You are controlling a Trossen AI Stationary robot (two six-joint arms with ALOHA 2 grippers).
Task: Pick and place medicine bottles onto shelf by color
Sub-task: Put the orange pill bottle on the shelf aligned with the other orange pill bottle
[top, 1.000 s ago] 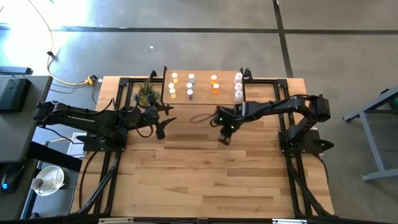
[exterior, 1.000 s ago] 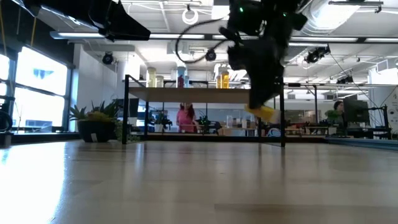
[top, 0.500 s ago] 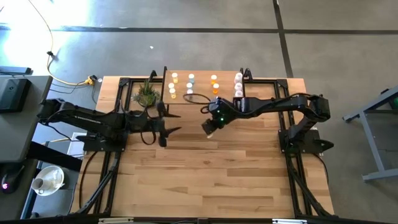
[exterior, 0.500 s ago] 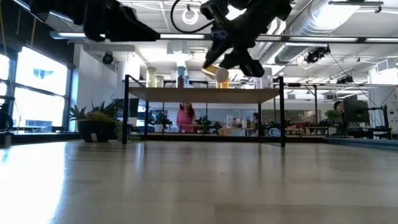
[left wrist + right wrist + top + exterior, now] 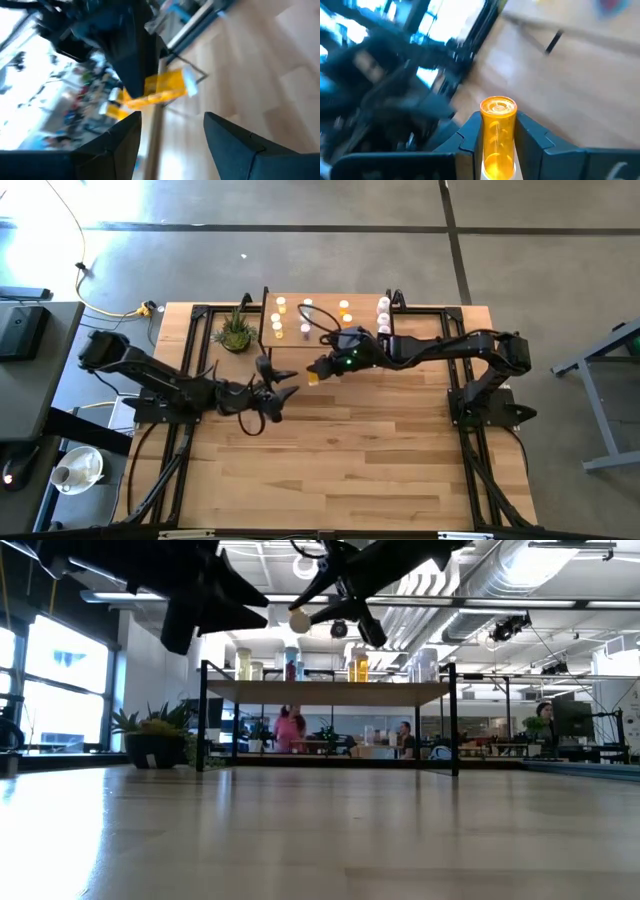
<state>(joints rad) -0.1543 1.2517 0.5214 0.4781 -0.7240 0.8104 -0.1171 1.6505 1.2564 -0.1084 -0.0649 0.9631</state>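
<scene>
My right gripper [image 5: 316, 372] hangs above the table in front of the shelf [image 5: 330, 330], shut on an orange medicine bottle [image 5: 497, 135]. The bottle also shows in the left wrist view [image 5: 165, 90]. My left gripper [image 5: 278, 388] is open and empty. It sits just left of the right gripper, and its fingers [image 5: 235, 140] point at the held bottle. More medicine bottles stand on the shelf in rows: yellow [image 5: 280, 305], pale blue [image 5: 307, 307], orange [image 5: 344, 308] and whitish [image 5: 383, 305]. My right gripper pinches the orange bottle's body [image 5: 495, 145] between its two fingers, one on each side. The bottle lies across the fingers, and its ends stick out to either side of them. The fingers slant down toward the table's left. The bottle is lifted well clear of the table.
A small green potted plant [image 5: 235, 332] stands at the shelf's left end. The shelf's black legs [image 5: 203, 715] rise from the tabletop. Bare wood [image 5: 350, 460] stretches toward the near edge. People move in the room beyond the table [image 5: 290, 728].
My right gripper has risen with the orange bottle and gone toward the table's left and far side. It has rolled and tipped from pointing down to slanting. My left gripper has moved toward the right gripper, sunk a little and rolled, staying open.
</scene>
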